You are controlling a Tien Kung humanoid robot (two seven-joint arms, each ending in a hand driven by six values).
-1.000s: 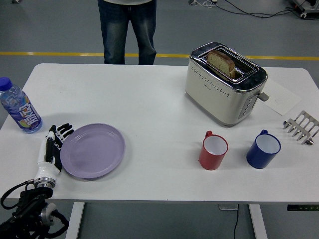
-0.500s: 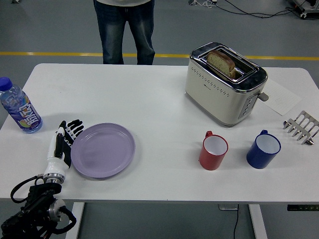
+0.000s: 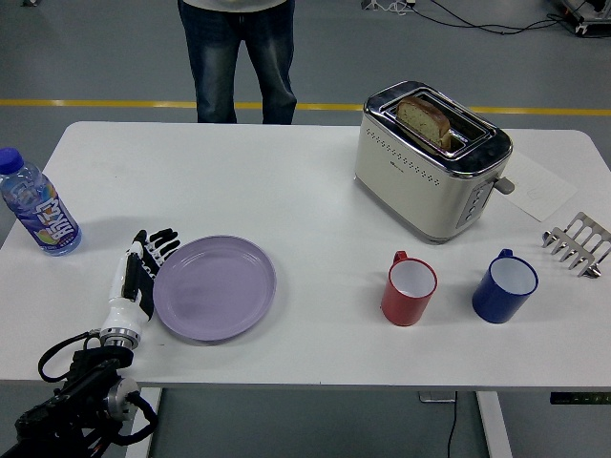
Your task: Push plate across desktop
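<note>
The left hand [image 3: 141, 275] is lying edge-on against the left rim of the purple plate [image 3: 215, 287], fingers [image 3: 158, 244] stretched out and spread apart, gripping nothing. The plate is sitting flat on the white table [image 3: 286, 191], in the left half, near the front edge. The right hand is not showing anywhere.

The push looks to be under way: the hand is acting as a flat paddle against the rim, and the plate is sitting well short of the table's middle, so most of the travel is probably still to come.

To the plate's right there is a stretch of bare table, then 1 red mug [image 3: 409, 288] and 1 blue mug [image 3: 504, 285] side by side. A toaster [image 3: 430, 162] holding a slice of bread is standing behind them, with a metal rack [image 3: 577, 242] at the far right edge. A water bottle [image 3: 38, 216] is standing well to the left of the hand. A person [image 3: 241, 57] is standing beyond the far edge, hands out of view.

The next move calls for sliding rightward with steady sideways pressure, keeping the palm low on the rim so the plate is not tipping or slipping past, and stopping before the red mug.
</note>
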